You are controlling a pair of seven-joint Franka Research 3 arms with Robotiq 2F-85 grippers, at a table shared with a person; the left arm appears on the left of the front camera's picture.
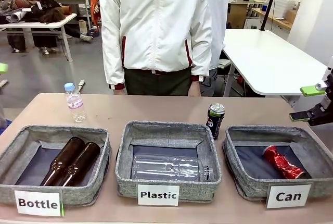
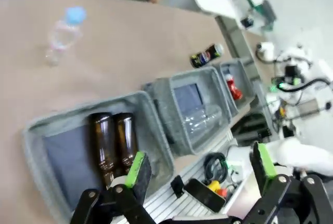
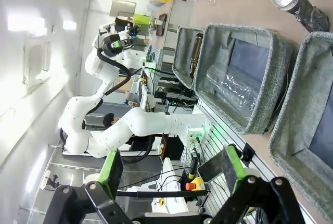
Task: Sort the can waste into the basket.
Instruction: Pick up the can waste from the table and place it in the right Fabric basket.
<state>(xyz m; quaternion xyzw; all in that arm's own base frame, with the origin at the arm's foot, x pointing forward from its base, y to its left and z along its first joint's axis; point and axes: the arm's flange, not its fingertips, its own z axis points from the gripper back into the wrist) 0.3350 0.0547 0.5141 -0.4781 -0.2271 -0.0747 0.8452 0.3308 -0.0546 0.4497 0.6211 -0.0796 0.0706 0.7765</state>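
Red can lying in basket, front right corner of tabletop. Black can upright just behind basket's far-left corner. Right tool open, empty, above right edge. Left tool open.

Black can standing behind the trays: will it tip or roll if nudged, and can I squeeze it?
The black can stands upright, tall on a narrow base, so a high nudge would probably tip it; once down it would likely roll. Its wall may dent under a hard squeeze, as the crushed red can suggests.
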